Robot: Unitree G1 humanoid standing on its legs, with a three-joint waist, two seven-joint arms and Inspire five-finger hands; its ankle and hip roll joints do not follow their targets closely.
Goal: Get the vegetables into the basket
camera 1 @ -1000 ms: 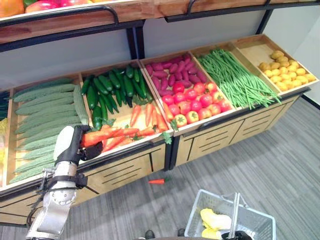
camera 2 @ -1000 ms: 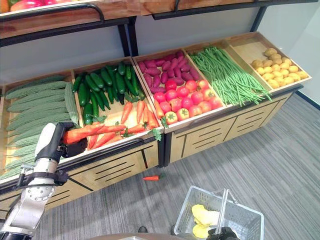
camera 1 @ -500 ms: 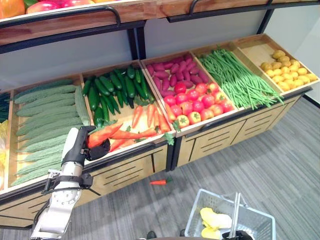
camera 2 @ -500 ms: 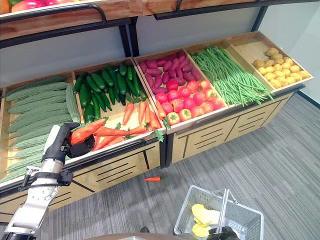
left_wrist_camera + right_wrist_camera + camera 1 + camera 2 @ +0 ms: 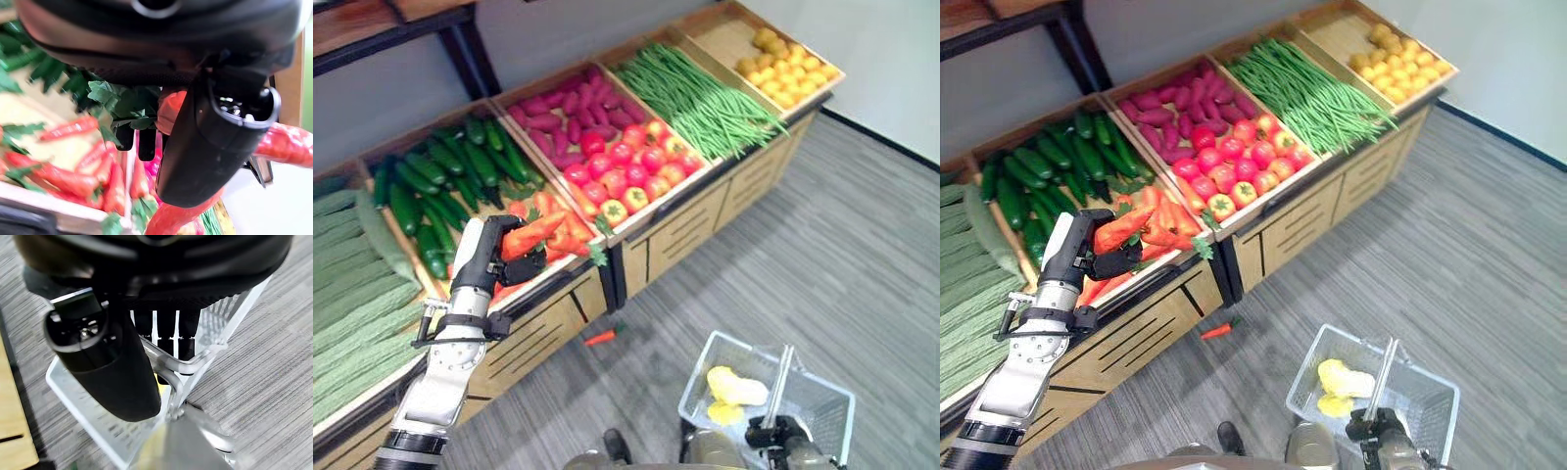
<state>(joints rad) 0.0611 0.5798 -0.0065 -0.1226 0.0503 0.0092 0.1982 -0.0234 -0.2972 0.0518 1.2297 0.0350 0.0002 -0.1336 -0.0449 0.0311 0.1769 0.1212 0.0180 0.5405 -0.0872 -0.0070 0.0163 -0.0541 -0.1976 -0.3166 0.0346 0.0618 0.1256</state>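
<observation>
My left hand (image 5: 492,260) is shut on an orange carrot (image 5: 534,232) with green leaves, held just above the front of the carrot crate (image 5: 570,270). In the left wrist view the thumb (image 5: 205,142) and fingers (image 5: 139,142) curl round the carrot (image 5: 288,145), with more carrots (image 5: 73,178) lying below. The pale grey plastic basket (image 5: 822,406) hangs low on the right over the floor and holds yellow vegetables (image 5: 736,386). My right hand (image 5: 1371,428) is shut on the basket's handle (image 5: 168,368).
The sloping wooden stand carries dark cucumbers (image 5: 431,181), purple roots and red tomatoes (image 5: 617,171), green beans (image 5: 700,93) and yellow potatoes (image 5: 788,73). Long pale-green gourds (image 5: 352,304) lie at the far left. One loose carrot (image 5: 600,338) lies on the grey floor before the stand.
The camera has swung, so the whole stand sits further left and tilted. My left hand has kept the carrot and moved right along the crate's front. The basket stays in my right hand.
</observation>
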